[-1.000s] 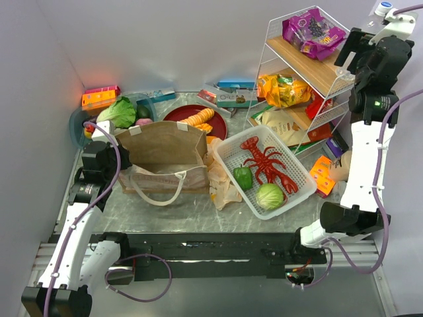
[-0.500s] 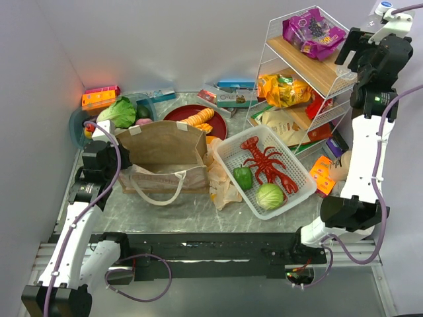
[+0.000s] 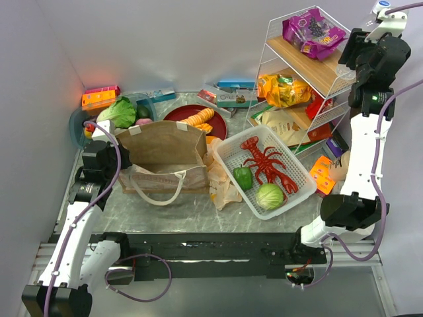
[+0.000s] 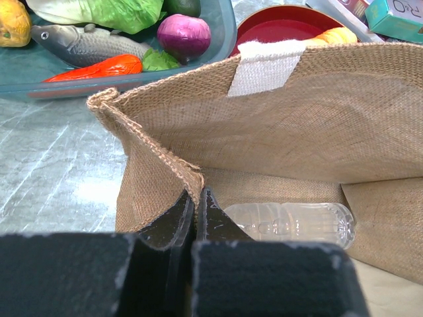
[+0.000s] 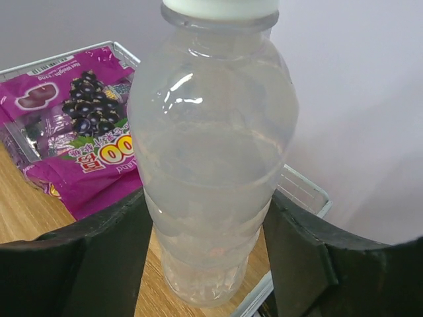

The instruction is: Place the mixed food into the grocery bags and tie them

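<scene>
Got clear bottle (image 5: 211,132) squeezed in right tool (image 5: 206,198) beside purple "OO" packet (image 5: 66,132), brown bag (image 4: 297,125) rim pinched in left tool (image 4: 195,201).

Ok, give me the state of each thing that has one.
brown bag: upright, mouth open.
left gripper: shut on the brown bag's rim.
bottle in bag: lying on its side.
shelf bottle: upright, capped.
right gripper: straddling the shelf bottle, grip unclear.

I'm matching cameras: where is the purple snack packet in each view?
Top external: purple snack packet upper right, on the wooden shelf.
Left wrist: not in it.
Right wrist: purple snack packet at left, behind the clear bottle.
Shared landmark: the wooden shelf under it.
</scene>
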Robot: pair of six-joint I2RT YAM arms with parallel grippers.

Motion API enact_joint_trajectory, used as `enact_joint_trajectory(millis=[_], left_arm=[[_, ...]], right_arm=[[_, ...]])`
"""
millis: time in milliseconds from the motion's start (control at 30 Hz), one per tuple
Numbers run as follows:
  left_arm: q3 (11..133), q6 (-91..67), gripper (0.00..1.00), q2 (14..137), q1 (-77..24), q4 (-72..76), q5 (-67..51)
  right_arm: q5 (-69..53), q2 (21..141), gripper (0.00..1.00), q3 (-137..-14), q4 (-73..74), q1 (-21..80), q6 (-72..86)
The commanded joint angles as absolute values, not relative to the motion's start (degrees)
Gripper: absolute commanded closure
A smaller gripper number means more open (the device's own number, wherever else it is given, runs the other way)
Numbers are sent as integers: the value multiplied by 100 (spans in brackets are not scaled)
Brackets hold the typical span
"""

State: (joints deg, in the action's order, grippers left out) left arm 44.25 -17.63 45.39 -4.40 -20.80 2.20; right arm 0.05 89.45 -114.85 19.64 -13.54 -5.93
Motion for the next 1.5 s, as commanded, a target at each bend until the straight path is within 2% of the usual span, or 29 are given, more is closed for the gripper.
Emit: enact_joint_trajectory(millis=[0, 67, 133, 300, 467, 567, 767, 967, 1267, 1467], left_arm=[[4412, -1705, 99, 4535, -404, -1846, 114], [4412, -1705, 99, 4518, -404, -1837, 106], [4412, -1705, 99, 4518, -404, -1846, 105], [4403, -1705, 99, 4518, -404, -1828, 88], [4421, -1653, 99, 4500, -404, -1819, 44], [4412, -1661, 99, 4491, -404, -1828, 44], [4421, -1661, 99, 4491, -404, -1837, 44], [4421, -1652, 99, 4509, -404, -1811, 44], [4421, -1661, 99, 4509, -404, -1819, 44], [4412, -1661, 99, 4517, -396, -1802, 9]], right_arm=[[-9, 9000, 47, -11487, 1539, -1389, -782], [-61, 8983, 49, -11409, 1459, -1389, -791], [-105, 8921, 57, -11347, 1276, -1389, -765], [-175, 8710, 63, -11382, 915, -1389, -633], [-404, 8184, 74, -10645, -437, -1380, -176], [-387, 8165, 77, -10775, -562, -1380, -18], [-369, 7902, 79, -10802, -773, -1310, -9], [-659, 7304, 81, -10319, -1309, -1011, 44], [-949, 7023, 81, -10451, -1353, -616, 44], [-1203, 6654, 82, -9757, -1406, 605, -483]])
